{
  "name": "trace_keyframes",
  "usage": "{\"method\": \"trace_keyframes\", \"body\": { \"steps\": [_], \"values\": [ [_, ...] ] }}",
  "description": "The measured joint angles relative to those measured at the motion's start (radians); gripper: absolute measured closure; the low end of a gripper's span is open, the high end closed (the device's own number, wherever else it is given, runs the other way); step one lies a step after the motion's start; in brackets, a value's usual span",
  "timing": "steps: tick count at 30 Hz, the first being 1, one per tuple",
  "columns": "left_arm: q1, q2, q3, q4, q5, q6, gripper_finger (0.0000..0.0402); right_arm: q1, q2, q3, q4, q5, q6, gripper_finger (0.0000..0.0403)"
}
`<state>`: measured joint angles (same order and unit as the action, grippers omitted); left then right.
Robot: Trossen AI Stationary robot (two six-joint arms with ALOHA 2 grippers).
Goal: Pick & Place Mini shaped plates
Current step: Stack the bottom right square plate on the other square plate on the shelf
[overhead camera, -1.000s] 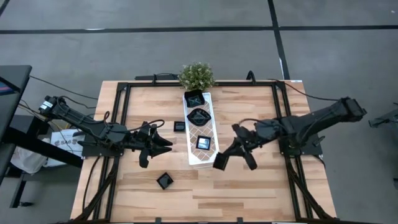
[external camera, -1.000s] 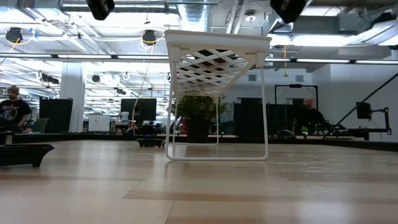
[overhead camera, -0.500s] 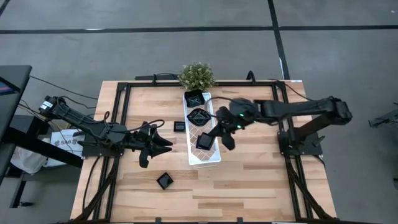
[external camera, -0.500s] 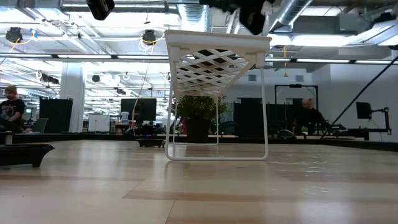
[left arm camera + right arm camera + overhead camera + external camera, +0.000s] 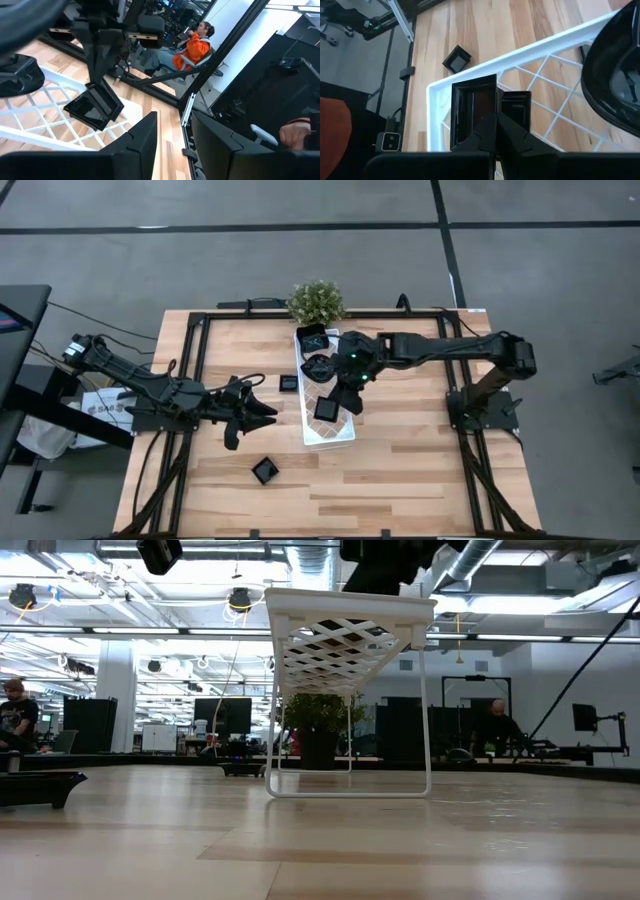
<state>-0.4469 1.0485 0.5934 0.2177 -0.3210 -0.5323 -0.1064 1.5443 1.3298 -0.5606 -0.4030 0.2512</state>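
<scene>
So my right gripper [image 5: 345, 395] just swung in over the white tray [image 5: 341, 433], pinching a square plate [image 5: 473, 114] that's ready to drop.

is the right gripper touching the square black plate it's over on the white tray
Touching. In the right wrist view the right gripper's shut fingers pinch the rim of the square black plate, carried above the white tray; the left wrist view shows it hanging from them.

Overhead, table-level and both wrist cameras all see the white tray [image 5: 322, 395].
</scene>
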Motion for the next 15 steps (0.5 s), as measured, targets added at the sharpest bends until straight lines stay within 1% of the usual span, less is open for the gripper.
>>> {"method": "trace_keyframes", "body": {
  "steps": [15],
  "values": [
    [0.000,0.000,0.000,-0.002,0.000,0.000,0.0278,-0.001,0.001,0.003,-0.016,-0.018,-0.020,0.0403]
  ]
}}
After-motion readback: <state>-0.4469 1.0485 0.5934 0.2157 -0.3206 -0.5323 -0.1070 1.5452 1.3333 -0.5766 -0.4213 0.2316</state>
